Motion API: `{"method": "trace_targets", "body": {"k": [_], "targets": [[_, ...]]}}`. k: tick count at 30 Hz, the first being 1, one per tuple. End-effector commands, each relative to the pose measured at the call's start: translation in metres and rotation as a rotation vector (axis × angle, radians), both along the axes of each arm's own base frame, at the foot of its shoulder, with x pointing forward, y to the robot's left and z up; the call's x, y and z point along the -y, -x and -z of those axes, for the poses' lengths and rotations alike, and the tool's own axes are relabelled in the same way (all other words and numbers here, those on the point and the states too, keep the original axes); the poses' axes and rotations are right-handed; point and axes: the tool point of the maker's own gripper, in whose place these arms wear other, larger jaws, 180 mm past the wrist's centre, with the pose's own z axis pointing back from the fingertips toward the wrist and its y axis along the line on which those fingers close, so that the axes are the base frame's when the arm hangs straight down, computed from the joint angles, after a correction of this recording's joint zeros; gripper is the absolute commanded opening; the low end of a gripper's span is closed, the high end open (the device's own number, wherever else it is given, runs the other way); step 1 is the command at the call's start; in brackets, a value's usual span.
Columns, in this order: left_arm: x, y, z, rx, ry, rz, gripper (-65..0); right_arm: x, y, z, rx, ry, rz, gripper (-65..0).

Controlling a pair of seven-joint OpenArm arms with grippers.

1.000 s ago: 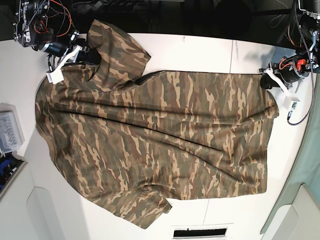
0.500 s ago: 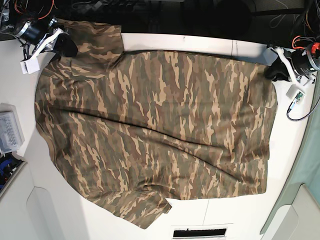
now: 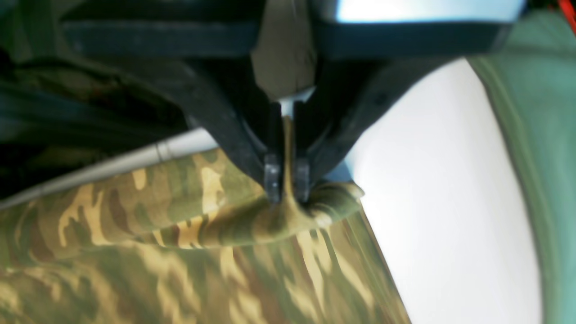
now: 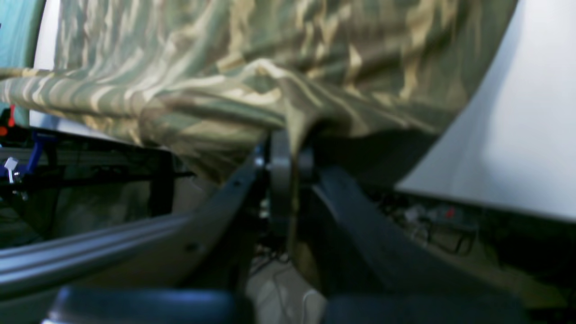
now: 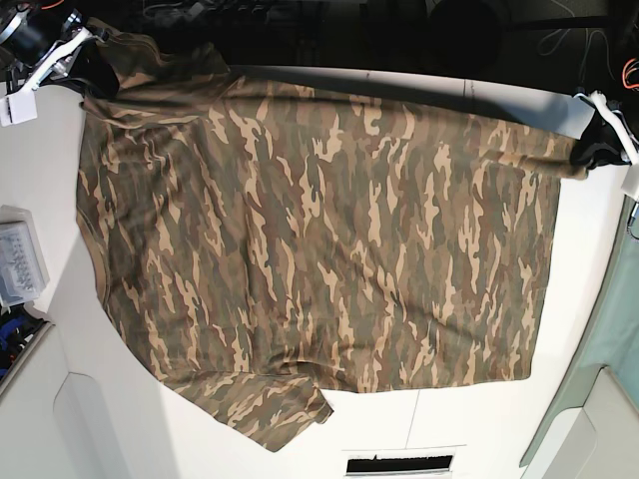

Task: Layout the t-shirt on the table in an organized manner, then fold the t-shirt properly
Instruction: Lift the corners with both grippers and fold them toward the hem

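Base view shows the large camouflage-print cloth t-shirt in olive, brown and tan spread over most of the flat white table, filling the centre of the frame from the left edge almost to the right. One short sleeve points toward the bottom of the frame, left of centre. The shirt's top edge runs along the table's far border under the dark background.

At the upper right of the frame the left gripper has its jaws pressed together on a corner of the shirt, and the fabric is drawn out into a point there. The left wrist view confirms it: the two dark fingers are nearly touching, with a thin pinch of camouflage cloth squeezed between them and a rolled fold just below, white tabletop to the right.

At the upper left corner of the base frame the right gripper is likewise clamped on the opposite shirt corner. In the right wrist view its jaws are closed around a gathered ridge of cloth, which fans out upward across the frame.

A clear plastic box sits at the left edge, beside the shirt.
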Motion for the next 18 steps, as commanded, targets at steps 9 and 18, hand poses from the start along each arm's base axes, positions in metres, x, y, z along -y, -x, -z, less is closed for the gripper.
{"method": "trace_targets", "body": {"k": [9, 18], "targets": [[-0.019, -0.036, -0.004, 0.116, -0.093, -0.063, -65.0, 0.014, -0.086, -0.033, 0.226, 0.076, 0.021, -65.0], [-0.036, -0.094, 0.024, 0.147, -0.134, -0.151, -65.0, 0.028, -0.171, -0.024, 0.295, 0.029, 0.1, -65.0]]}}
